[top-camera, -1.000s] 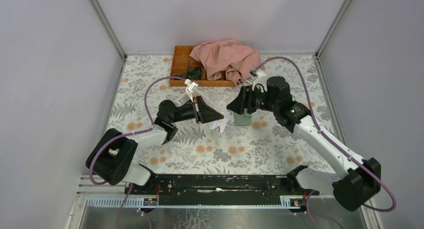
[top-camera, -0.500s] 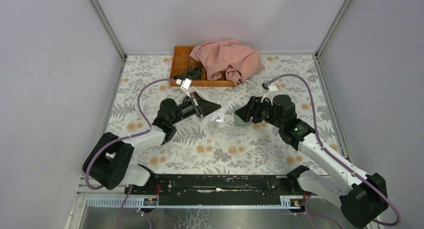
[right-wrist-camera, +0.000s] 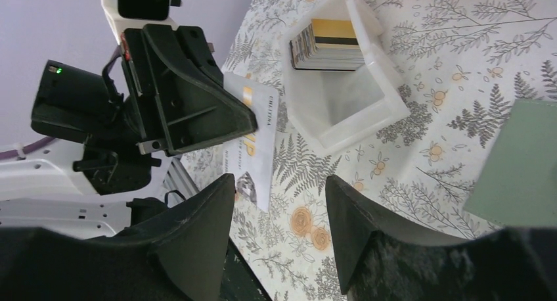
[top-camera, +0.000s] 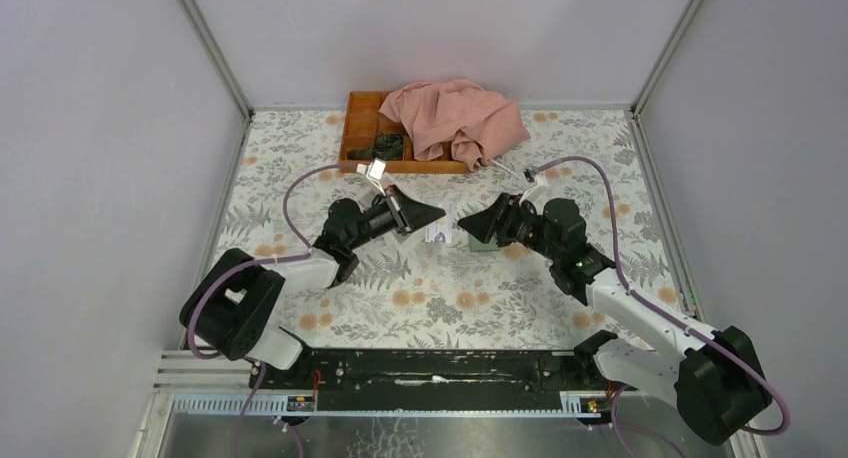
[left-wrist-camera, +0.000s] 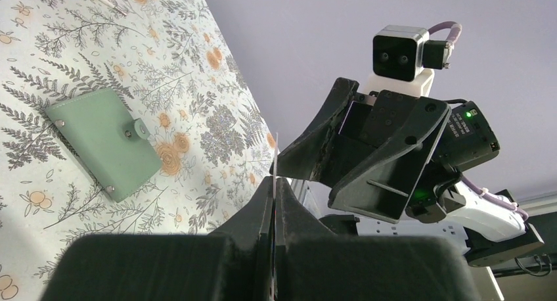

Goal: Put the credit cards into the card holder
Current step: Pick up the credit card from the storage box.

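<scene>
Left pincer (left-wrist-camera: 272,179) clenched on a white credit card (right-wrist-camera: 256,140) above the floral tabletop (top-camera: 450,298), right pincer (right-wrist-camera: 279,183) released, facing it close by, grey-green card holder (left-wrist-camera: 105,142) lying closed on the tabletop, more cards (right-wrist-camera: 328,45) stacked in a white box (right-wrist-camera: 358,127) nearby.

card holder (left-wrist-camera: 102,141): grey-green | credit card (right-wrist-camera: 258,138): white, orange print | table (top-camera: 480,298): grey-orange floral | cloth (top-camera: 455,118): pink
</scene>
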{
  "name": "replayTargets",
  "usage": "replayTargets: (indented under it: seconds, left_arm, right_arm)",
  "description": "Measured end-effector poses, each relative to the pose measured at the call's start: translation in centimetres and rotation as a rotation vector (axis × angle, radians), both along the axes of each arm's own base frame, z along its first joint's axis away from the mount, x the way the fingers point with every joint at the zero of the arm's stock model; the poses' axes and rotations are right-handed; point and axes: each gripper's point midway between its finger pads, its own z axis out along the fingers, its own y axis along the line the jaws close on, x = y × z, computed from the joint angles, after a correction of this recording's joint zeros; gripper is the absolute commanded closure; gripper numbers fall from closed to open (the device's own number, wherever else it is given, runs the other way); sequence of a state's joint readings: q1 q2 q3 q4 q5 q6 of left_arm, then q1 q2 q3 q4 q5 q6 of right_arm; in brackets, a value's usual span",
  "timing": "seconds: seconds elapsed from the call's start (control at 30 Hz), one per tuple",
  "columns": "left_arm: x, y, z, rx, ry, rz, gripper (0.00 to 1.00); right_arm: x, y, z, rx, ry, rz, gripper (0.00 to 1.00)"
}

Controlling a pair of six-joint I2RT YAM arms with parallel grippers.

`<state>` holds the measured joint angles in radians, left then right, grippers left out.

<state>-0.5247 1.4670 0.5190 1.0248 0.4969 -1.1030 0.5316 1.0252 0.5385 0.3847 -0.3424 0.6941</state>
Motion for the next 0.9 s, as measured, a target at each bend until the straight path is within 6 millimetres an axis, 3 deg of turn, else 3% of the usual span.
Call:
replayTargets:
  seconds: [0.27,0.53,0.9]
  left_arm:
    - [0.3,-0.5,-1.0,-0.026,0.048,-0.005,1.00]
    - [0.3,-0.8,-0.5,-0.074,0.051,-0.016,1.00]
    - [0.5,-1.2,-0.7,-0.138,0.089,-0.036,1.00]
  right_arm:
    - [0.0,1.6,-0.3,0.045,0.018,0.034,0.41]
    - [0.2,2.4,-1.2,0.059,0.035,0.046,0.42]
    - [0.3,3.8,-2.0,0.091,0.053,0.079,0.61]
